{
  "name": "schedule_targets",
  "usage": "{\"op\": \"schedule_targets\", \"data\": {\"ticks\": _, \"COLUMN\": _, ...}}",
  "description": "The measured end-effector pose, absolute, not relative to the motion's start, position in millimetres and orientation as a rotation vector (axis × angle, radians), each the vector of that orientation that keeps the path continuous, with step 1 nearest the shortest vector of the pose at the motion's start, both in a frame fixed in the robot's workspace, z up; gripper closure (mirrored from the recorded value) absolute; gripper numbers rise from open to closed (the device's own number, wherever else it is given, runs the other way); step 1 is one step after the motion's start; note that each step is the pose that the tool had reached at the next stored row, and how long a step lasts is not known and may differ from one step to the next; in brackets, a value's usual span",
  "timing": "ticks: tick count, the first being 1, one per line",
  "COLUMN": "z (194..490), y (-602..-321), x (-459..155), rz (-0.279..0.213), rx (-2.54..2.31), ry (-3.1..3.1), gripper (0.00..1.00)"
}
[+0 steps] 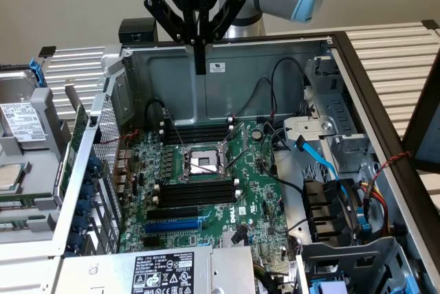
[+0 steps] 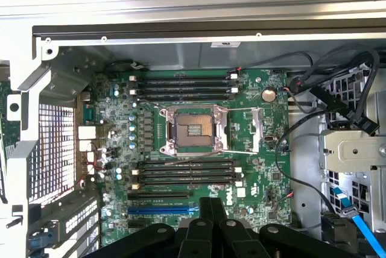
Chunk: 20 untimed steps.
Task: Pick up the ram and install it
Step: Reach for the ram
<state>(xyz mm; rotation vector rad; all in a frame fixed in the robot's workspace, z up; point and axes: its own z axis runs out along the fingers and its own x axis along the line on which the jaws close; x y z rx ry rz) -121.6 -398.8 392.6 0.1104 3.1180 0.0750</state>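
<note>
One tool point(image 1: 200, 67) in play, hanging high over the open case point(image 1: 240, 95), well clear of everything inside. Its two fingers point(image 2: 203, 213) are pressed together, and I see nothing green or flat between them.

Down below lies one motherboard point(image 1: 256, 191), flat on the case floor. Dead centre of it sits one socket point(image 2: 193, 128), metal frame around it. Two banks of long black slots with white end clips flank that socket. One bank point(image 2: 181, 86) runs between the socket and the case's far wall, and the other bank point(image 2: 184, 173) lies on the socket's opposite side. How many slots each bank holds, I cannot count for sure. Past the second bank, toward the board's near edge, lies one blue slot point(image 2: 161, 210).

One coin cell point(image 2: 268, 95) shines near the end of the first bank. One blue cable point(image 1: 320, 160) loops through the drive bay at the exterior view's right. Outside the case, at the exterior view's left, there is one drive point(image 1: 24, 122) with a white label.

And the ram? I cannot tell where it is, whether seated in a slot or lying off the board.
</note>
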Motion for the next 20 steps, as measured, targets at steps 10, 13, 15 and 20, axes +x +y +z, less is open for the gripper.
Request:
{"op": "schedule_targets", "data": {"ticks": 10, "z": 392.6, "y": -398.8, "x": -142.1, "rz": 0.075, "rx": 0.110, "ry": 3.118, "gripper": 0.90}}
{"op": "schedule_targets", "data": {"ticks": 13, "z": 392.6, "y": -398.7, "x": -153.3, "rz": 0.075, "rx": 0.111, "ry": 3.118, "gripper": 0.90}}
{"op": "schedule_targets", "data": {"ticks": 15, "z": 392.6, "y": -398.6, "x": -162.1, "rz": 0.075, "rx": 0.110, "ry": 3.118, "gripper": 0.90}}
{"op": "schedule_targets", "data": {"ticks": 20, "z": 392.6, "y": -398.2, "x": -184.9, "rz": 0.075, "rx": 0.111, "ry": 3.118, "gripper": 0.90}}
